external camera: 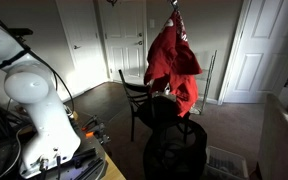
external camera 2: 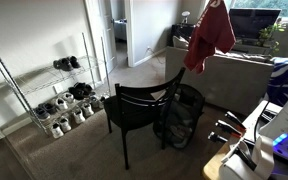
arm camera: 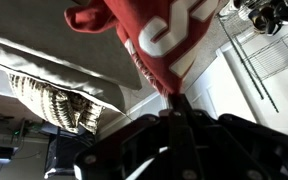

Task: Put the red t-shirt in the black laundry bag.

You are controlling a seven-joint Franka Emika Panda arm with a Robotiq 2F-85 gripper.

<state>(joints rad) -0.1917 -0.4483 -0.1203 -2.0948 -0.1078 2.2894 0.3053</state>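
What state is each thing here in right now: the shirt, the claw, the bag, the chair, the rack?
red t-shirt: hanging limp in mid-air, not in the bag
gripper: shut on the red t-shirt, up high
black laundry bag: upright on the floor, top open
chair: upright, seat bare
shoe rack: holding shoes

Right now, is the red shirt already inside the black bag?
No, the red t-shirt hangs in the air, its whole length higher than the black laundry bag.
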